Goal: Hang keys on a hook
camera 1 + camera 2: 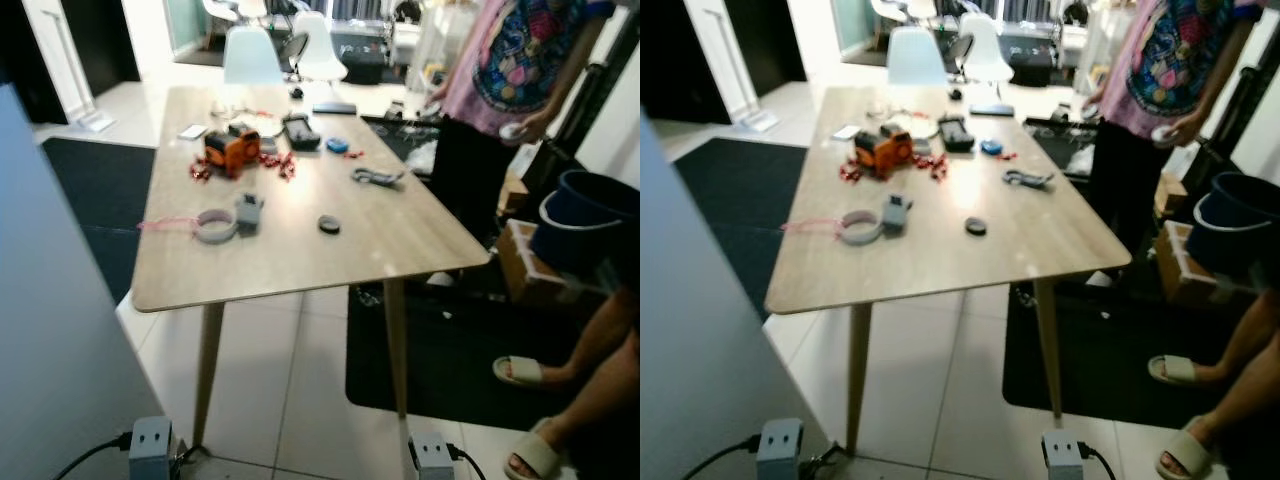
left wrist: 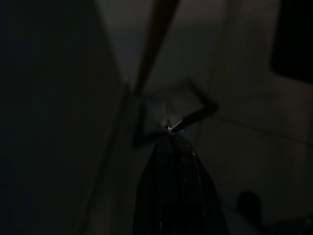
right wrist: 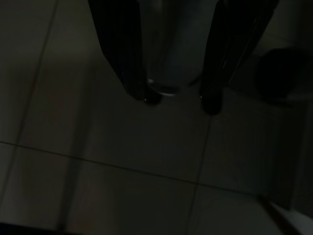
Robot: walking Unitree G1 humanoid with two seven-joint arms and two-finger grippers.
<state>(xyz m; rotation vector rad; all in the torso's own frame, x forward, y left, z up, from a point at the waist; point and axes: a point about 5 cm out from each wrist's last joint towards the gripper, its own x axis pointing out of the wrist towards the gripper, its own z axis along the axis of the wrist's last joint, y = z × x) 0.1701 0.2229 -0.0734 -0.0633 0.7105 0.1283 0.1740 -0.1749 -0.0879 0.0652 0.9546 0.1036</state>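
On the light wooden table [image 1: 300,250], a grey ring on a pink cord [image 1: 213,225] lies near the front left, with a small grey piece [image 1: 248,212] beside it. Farther right on the tabletop sits a grey clip-shaped item [image 1: 377,177]. I cannot tell which of these are keys, and I cannot make out a hook. In the dark left wrist view, my left gripper [image 2: 169,131] hangs shut above the tiled floor near a table leg [image 2: 154,44]. My right gripper [image 3: 178,100] hangs open over floor tiles with nothing between its fingers.
An orange toy [image 1: 228,148], red bits [image 1: 275,163], a black disc [image 1: 329,223] and a blue item [image 1: 337,145] also lie on the table. A person in a pink shirt [image 1: 510,60] stands at its right. Sandalled feet [image 1: 535,455], blue buckets [image 1: 590,220], a grey panel [image 1: 50,300].
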